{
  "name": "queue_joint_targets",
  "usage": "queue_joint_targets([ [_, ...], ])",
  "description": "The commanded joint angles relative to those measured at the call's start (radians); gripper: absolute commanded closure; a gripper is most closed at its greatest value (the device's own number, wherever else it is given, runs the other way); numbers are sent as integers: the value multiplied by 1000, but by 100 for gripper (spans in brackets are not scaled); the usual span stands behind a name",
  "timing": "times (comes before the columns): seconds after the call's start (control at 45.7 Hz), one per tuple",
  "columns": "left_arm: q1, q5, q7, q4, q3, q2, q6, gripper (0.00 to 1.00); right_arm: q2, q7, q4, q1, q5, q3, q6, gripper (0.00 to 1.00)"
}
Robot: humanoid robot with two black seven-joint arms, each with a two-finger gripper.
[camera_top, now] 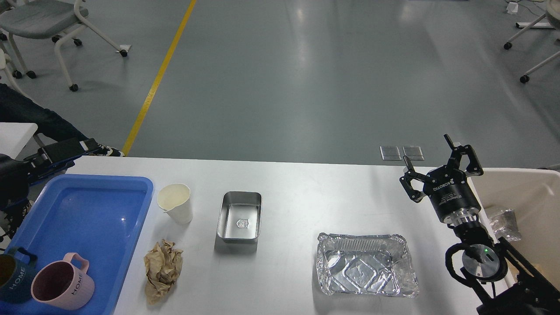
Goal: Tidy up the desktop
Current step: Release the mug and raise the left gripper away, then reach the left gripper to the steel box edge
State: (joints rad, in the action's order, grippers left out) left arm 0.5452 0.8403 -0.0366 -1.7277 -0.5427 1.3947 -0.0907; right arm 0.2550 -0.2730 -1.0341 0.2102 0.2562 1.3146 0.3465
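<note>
The right gripper hovers with fingers spread, empty; the foil tray on the desktop lies nearest, below-left, its long axis running left-right.

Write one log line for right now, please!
task: tidy desktop | right hand: open, empty | left hand: unclear | paper cup, crumpled paper: untouched

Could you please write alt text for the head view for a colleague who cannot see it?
A white desktop holds a paper cup, crumpled paper, steel tin and foil tray. The right gripper hovers open; two mugs sit in a blue tray.
</note>
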Motion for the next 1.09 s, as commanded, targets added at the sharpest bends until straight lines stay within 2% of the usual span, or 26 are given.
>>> queue_joint_targets([
  [0.0,-1,6,-2,-1,0,-5,2,17,4,0,0,0,0,0,0,0],
  [0.219,1,6,0,-1,0,-22,2,16,3,0,0,0,0,0,0,0],
  [0.328,1,3,18,8,10,-71,-4,14,1,0,0,1,0,0,0,0],
  [0.525,-13,14,29,34,15,-195,2,13,-2,0,0,1,0,-1,0,0],
  [0.722,-2,60,64,109,36,-335,0,13,-2,0,-1,-2,0,-1,0,0],
  [0.875,19,71,63,152,67,-394,-3,13,-2,0,-1,0,0,-1,0,0],
  [1.071,18,82,63,169,98,-540,0,13,-5,0,0,0,1,-1,0,0],
])
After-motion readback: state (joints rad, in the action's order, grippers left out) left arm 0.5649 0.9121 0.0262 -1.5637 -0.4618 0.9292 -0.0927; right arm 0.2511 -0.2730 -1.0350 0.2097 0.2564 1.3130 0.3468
